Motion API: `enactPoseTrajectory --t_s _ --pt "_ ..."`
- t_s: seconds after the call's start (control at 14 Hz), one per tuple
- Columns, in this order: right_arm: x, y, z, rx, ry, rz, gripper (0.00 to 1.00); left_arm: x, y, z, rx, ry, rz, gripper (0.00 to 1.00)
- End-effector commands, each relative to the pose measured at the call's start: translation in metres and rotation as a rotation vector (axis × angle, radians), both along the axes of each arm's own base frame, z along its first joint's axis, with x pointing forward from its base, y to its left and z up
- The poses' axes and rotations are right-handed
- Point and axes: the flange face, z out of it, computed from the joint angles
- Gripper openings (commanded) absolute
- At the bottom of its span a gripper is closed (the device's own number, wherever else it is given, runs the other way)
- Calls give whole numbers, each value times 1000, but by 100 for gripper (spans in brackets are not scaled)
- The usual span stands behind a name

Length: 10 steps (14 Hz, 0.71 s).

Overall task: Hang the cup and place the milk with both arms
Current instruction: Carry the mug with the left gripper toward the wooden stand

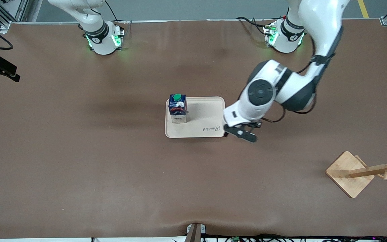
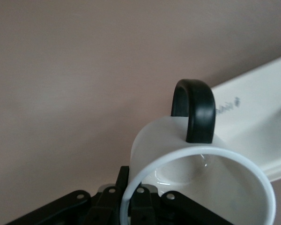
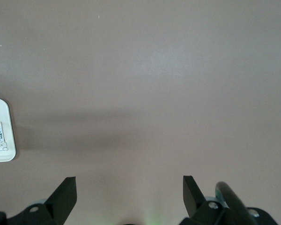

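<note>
The milk [image 1: 177,108], a dark blue carton with a green cap, stands upright on the beige tray [image 1: 210,114], in the corner toward the right arm's end. My left gripper [image 1: 241,133] is well above the table, beside the tray's edge toward the left arm's end. In the left wrist view it [image 2: 129,187] is shut on the rim of the white cup [image 2: 168,150], one finger inside and one outside, with the black handle [image 2: 196,112] pointing away. The arm hides the cup in the front view. My right gripper [image 3: 129,180] is open and empty, high over bare table.
A wooden mug rack [image 1: 351,173] with pegs stands near the left arm's end, nearer to the front camera than the tray. The tray's rim also shows beside the cup in the left wrist view [image 2: 257,136]. A pale rounded-cornered thing [image 3: 0,131] shows at the right wrist view's edge.
</note>
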Motion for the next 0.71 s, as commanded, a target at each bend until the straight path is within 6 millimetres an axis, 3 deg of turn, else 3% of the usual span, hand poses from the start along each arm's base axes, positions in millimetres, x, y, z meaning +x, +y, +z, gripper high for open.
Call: enactPoseTrajectory --t_s 0.0,0.36,0.64 --pt "5 -4 0 8 9 6 100 17 67 43 21 -28 125 0" --pt "7 0 -4 9 17 14 100 34 192 87 56 -34 256 0" --pt "11 -1 -12 10 33 8 100 43 278 98 44 -37 204 0"
